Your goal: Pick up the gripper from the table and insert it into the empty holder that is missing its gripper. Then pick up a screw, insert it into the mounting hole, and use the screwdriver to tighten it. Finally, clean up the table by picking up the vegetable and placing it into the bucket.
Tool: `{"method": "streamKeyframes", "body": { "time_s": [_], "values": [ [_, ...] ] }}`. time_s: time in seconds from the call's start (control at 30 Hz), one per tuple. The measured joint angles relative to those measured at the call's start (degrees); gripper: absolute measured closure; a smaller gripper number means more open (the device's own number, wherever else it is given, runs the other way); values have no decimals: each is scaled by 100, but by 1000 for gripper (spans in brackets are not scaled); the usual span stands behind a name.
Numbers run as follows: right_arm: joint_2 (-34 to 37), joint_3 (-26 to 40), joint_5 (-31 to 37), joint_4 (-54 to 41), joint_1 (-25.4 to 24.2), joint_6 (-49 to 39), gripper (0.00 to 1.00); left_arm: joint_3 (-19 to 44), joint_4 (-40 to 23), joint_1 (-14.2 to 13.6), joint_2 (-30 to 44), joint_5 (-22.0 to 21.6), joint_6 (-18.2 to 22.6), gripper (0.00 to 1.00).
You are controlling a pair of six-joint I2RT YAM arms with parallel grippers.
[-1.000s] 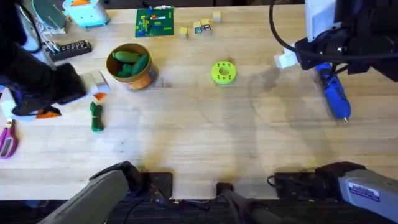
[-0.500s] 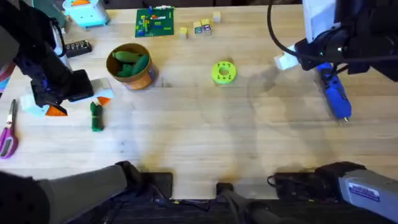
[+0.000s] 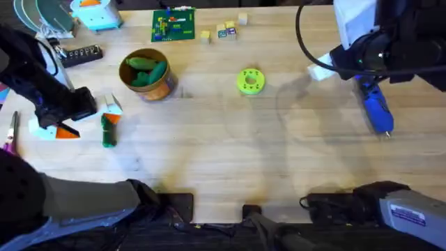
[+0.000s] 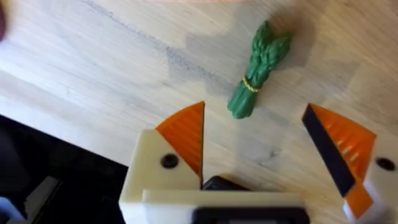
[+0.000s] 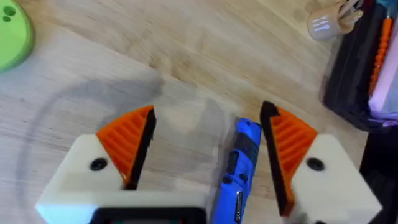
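A green asparagus bundle, the vegetable, lies on the table left of centre. My left gripper hovers over it, open and holding nothing; the bundle lies just ahead of its white fingers with orange pads. The ochre bucket stands behind it with green vegetables inside. At the far right lies the blue screwdriver. My right gripper is open above its upper end, the body nearer one pad. The loose gripper, holder, mounting hole and screw are out of view.
A green round disc sits mid-table. A green circuit board, small wooden blocks and a black bit rack line the far edge. Pink scissors lie at the left edge.
My left arm has shifted slightly and my left gripper now sits over the asparagus bundle. The right arm and the screwdriver have barely moved.
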Motion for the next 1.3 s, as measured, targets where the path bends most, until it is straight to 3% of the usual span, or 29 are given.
{"method": "streamKeyframes", "body": {
  "time_s": [0.23, 0.87, 0.97, 1.3],
  "values": [
    [-2, 0, 0, -2, 0, -19, 9, -193, 280, 163, 519, 399, 195, 8],
    [-1, 0, 1, -337, 0, -19, 11, -269, 858, 163, 764, 562, 238, 12],
    [-1, 0, 0, -339, 0, -21, 10, -489, 970, 164, 763, 603, 238, 39],
    [0, 0, 0, -339, 0, -20, 10, -579, 1059, 174, 698, 696, 234, 275]
  ]
}}
